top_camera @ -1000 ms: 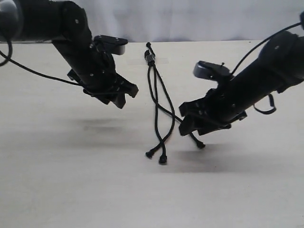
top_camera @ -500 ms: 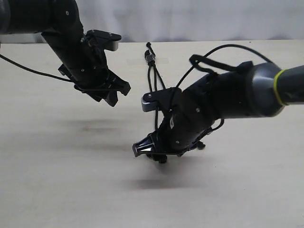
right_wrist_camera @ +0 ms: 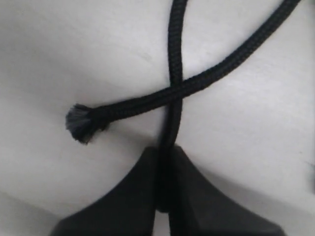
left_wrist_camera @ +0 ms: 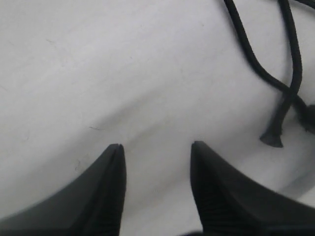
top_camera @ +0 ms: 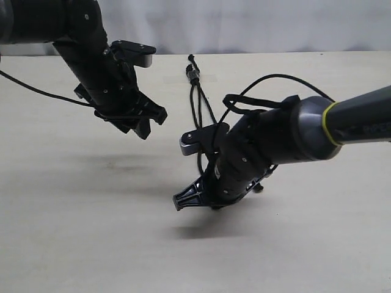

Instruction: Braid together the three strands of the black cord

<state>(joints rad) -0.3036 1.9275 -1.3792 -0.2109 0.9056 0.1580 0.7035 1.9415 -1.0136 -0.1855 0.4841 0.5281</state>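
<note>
The black cord's bound knot (top_camera: 194, 74) lies at the far middle of the table. Its three strands (top_camera: 197, 107) run toward me and vanish behind my right arm. My right gripper (top_camera: 181, 201) hangs low over the strand ends, pointing left. In the right wrist view it (right_wrist_camera: 165, 150) is shut on one strand (right_wrist_camera: 173, 59). A second strand (right_wrist_camera: 197, 81) crosses over the held one and ends in a frayed tip (right_wrist_camera: 78, 123). My left gripper (top_camera: 145, 122) hovers left of the cord, open and empty (left_wrist_camera: 157, 147). Two strands (left_wrist_camera: 256, 64) and a tip (left_wrist_camera: 273, 140) show beyond it.
The pale table (top_camera: 73, 232) carries only the cord. The right arm's looped black cable (top_camera: 269, 91) arcs above its wrist. A thin cable (top_camera: 43, 91) trails from the left arm. A white backdrop (top_camera: 244, 24) stands behind the far edge.
My right arm has swung from the right of the cord across the strand ends, and its gripper now points left, low, shut on a strand. The left arm drew back slightly up and left.
</note>
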